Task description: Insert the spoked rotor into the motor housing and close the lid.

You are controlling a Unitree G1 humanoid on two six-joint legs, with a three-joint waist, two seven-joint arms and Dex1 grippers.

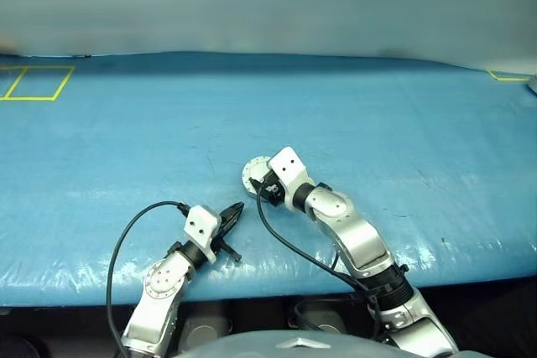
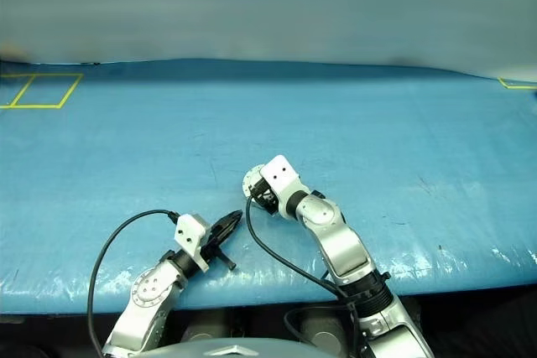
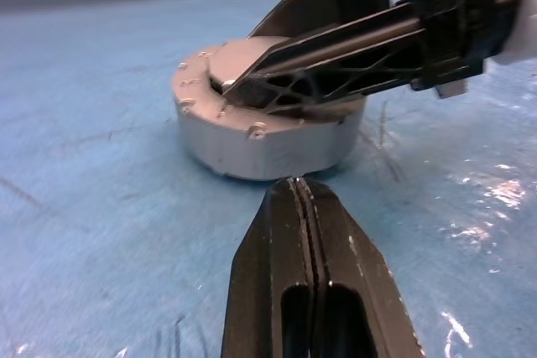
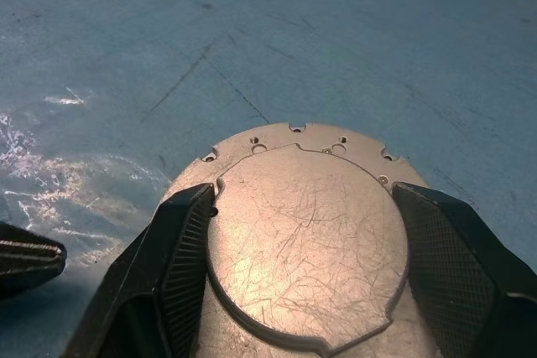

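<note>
Left eye view: blue worktop (image 1: 126,148), wide and bare apart from yellow tape marks (image 1: 38,83) at both far corners. Motor housing (image 1: 255,173) sits well back from the front edge, about centre, flat on the worktop. Lid (image 4: 306,236) is down on it, plain scratched grey face up, so I judge the rotor is already inside and the task is at its last step: seating the lid fully.

My right gripper (image 4: 306,291) straddles the puck, jaws wide, one finger (image 4: 180,266) on each side of the lid. Right wrist view shows the pads at or very near the rim; I can't tell whether they actually press on it. In the left wrist view one right finger lies along the near side of the lid.

My left gripper (image 3: 304,207) is closed, empty, tips together, low on the worktop just beside the housing's side wall, pointing at it.

To do this well:
- keep the housing from sliding; the left tips can brace the wall
- press down evenly, not on one edge, or the lid cocks at the hinge side
- check the seam all round before letting go; I can't see a gap from here, far side is hidden
- release slowly so the puck doesn't lift with the pads

Risk: puck skates on the smooth sheet under side load.
</note>
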